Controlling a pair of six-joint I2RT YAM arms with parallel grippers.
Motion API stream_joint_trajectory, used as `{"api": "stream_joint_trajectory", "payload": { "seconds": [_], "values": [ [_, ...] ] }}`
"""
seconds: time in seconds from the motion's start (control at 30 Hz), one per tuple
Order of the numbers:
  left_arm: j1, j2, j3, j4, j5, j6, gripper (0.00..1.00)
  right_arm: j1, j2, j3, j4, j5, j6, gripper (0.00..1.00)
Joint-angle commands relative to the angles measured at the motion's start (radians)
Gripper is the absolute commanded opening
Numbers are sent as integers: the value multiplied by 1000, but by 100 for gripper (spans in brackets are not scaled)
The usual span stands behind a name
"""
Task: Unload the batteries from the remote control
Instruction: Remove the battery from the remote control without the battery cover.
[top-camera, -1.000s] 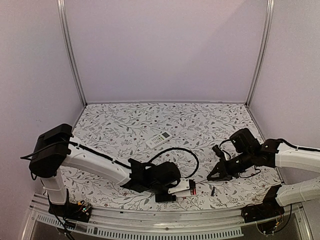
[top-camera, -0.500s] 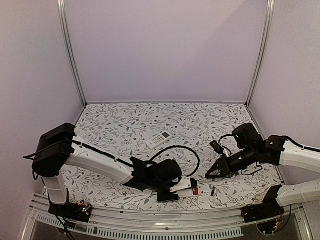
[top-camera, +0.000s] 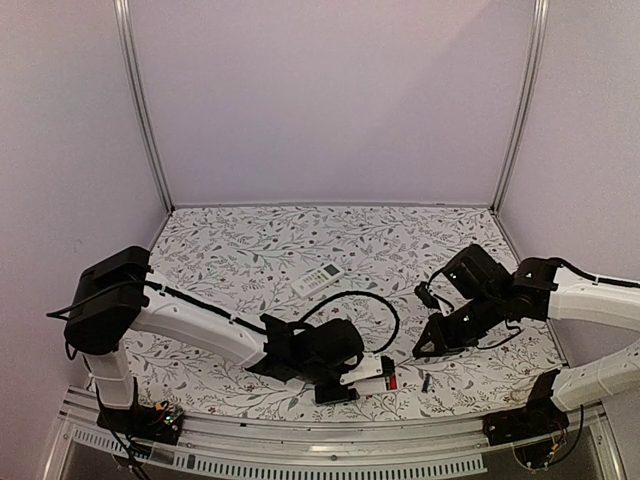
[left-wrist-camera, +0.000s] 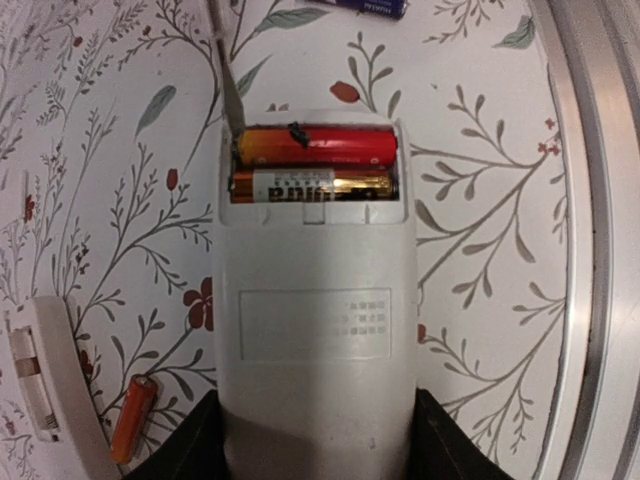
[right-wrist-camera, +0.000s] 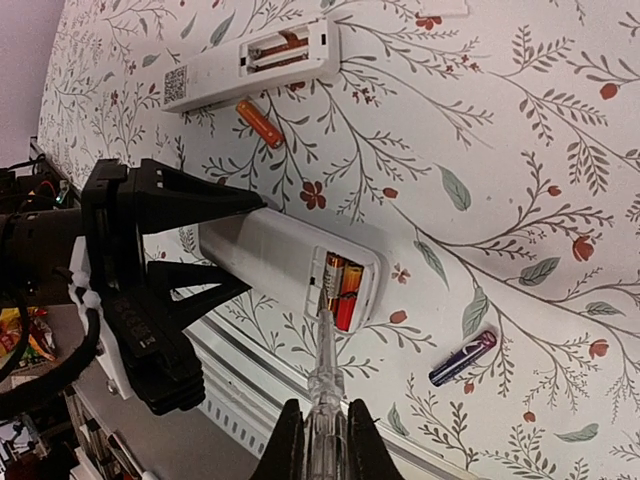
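- The left pincer (left-wrist-camera: 315, 450) is clamping the remote control (left-wrist-camera: 312, 300) by its sides, back facing up; two batteries (left-wrist-camera: 315, 147) are lying side by side in the open compartment, at the end farthest from that pincer
- The right pincer (right-wrist-camera: 322, 440) is gripping a clear-handled tool (right-wrist-camera: 326, 370); its tip is above the open compartment
- A loose orange battery (left-wrist-camera: 132, 417) is lying on the surface (right-wrist-camera: 520, 200) just beside the remote control; a dark battery (right-wrist-camera: 463, 358) is lying apart

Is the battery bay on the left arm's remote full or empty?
Full: a red battery and a gold battery fill the remote's two slots.
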Motion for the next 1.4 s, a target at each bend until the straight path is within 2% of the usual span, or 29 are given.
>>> {"api": "stream_joint_trajectory", "payload": {
  "seconds": [0.0,0.37,1.37],
  "values": [
    [4,93,-55,-150,-20,8,29,17,29,41,-44,101,-11,0],
    [5,96,-53,-152,-14,8,29,24,54,45,24,56,-44,0],
    [5,100,-49,-155,-13,10,29,35,79,6,15,70,-49,0]
  ]
}}
